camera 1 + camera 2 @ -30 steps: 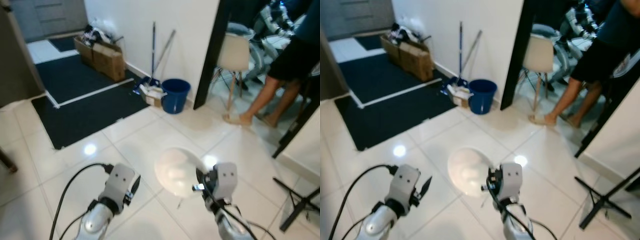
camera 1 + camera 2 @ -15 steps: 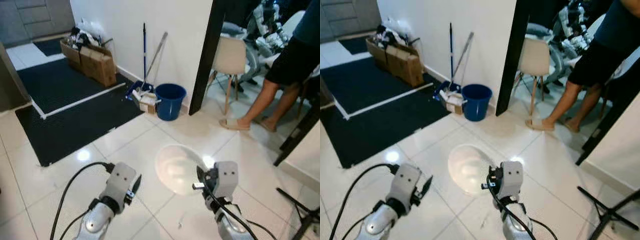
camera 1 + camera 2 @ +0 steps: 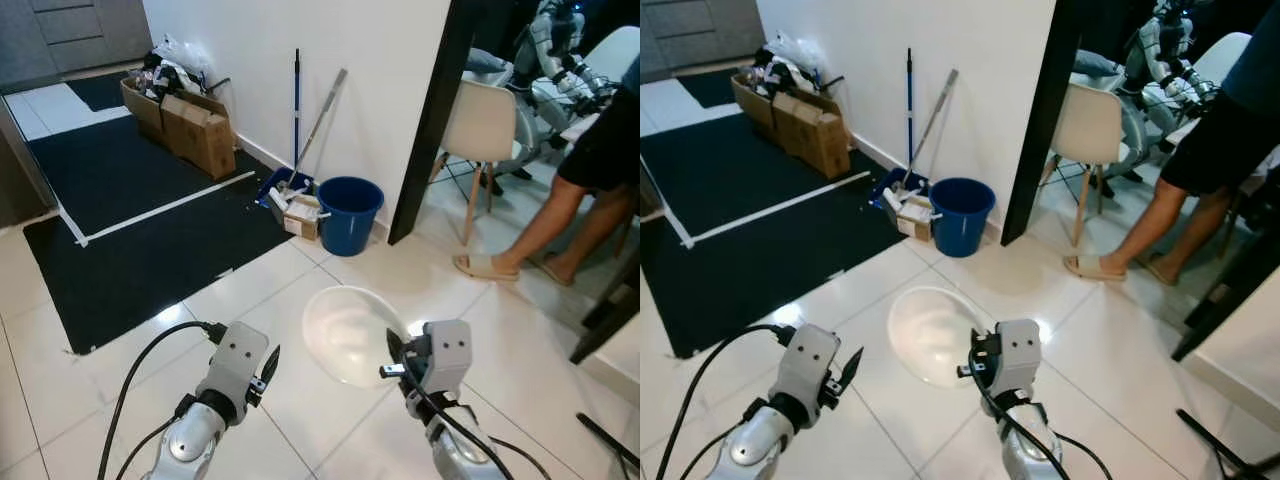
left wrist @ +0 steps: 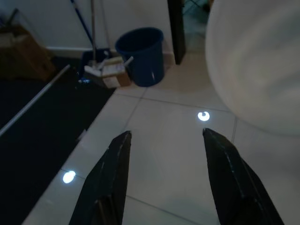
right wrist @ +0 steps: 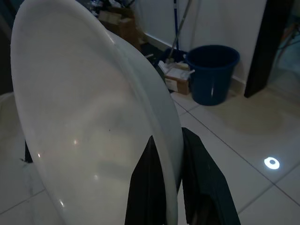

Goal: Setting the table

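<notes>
Tiled floor (image 3: 300, 300); right tool (image 5: 169, 157) pinches plate (image 3: 347, 335) (upright).

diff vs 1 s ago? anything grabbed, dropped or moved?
Nothing grabbed or dropped. The whole picture has shifted, so the camera moved, not the bucket or boxes. The person now stands nearer the picture's right edge. The right gripper stays shut on the white plate; the left gripper stays open and empty.

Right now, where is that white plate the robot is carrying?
The white plate is held on edge in the right hand, out in front of the robot above the tiled floor, with the blue bucket further ahead by the wall.
</notes>
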Robot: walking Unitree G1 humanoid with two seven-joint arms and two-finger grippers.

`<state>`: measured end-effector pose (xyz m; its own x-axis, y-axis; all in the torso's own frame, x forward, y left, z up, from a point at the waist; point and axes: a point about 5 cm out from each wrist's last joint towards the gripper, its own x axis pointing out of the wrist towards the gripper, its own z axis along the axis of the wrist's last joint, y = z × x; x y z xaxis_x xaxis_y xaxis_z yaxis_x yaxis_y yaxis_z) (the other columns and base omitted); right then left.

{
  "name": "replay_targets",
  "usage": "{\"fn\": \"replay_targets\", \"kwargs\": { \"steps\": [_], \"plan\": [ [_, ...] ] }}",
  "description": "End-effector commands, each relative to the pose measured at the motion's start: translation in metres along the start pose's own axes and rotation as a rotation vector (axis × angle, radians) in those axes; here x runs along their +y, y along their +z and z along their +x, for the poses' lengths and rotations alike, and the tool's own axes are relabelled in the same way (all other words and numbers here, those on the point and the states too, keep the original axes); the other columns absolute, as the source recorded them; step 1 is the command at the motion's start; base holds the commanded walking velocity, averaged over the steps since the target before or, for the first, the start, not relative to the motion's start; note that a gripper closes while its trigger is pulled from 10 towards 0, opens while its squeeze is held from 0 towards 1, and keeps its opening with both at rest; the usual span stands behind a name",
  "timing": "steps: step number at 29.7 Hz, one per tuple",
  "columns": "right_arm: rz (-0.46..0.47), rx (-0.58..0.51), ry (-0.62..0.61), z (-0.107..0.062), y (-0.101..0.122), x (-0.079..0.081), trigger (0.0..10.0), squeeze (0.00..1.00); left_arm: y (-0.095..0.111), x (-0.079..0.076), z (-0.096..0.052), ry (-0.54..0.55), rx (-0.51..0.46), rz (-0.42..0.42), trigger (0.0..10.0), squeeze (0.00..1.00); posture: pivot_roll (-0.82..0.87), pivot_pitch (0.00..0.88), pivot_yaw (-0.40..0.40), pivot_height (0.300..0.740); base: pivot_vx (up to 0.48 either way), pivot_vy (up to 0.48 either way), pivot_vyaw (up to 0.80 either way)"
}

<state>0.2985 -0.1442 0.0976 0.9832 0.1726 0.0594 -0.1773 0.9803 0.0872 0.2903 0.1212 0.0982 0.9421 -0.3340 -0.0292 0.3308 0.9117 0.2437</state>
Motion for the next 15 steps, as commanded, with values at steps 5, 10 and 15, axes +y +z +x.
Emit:
{"fn": "replay_targets", "kwargs": {
  "steps": [5, 10, 15],
  "plan": [
    [0.002, 0.002, -0.003, -0.0020, -0.0004, -0.0016, 10.0, 0.00, -0.0090, -0.0025, 0.0001, -0.005, 0.067, -0.036, 10.0, 0.00, 0.00, 0.084, 0.055, 0.740, 0.099, 0.000, 0.00],
    [0.005, 0.000, -0.009, -0.0019, 0.0008, -0.0024, 10.0, 0.00, -0.0114, -0.0002, 0.0009, -0.008, 0.102, -0.096, 10.0, 0.00, 0.00, 0.085, 0.055, 0.740, 0.000, 0.000, 0.00],
    [0.015, -0.008, 0.004, -0.0018, 0.0025, -0.0015, 10.0, 0.00, -0.0147, 0.0002, 0.0000, -0.017, 0.135, -0.151, 10.0, 0.00, 0.00, 0.085, 0.056, 0.740, 0.000, 0.000, 0.64]
  ]
}}
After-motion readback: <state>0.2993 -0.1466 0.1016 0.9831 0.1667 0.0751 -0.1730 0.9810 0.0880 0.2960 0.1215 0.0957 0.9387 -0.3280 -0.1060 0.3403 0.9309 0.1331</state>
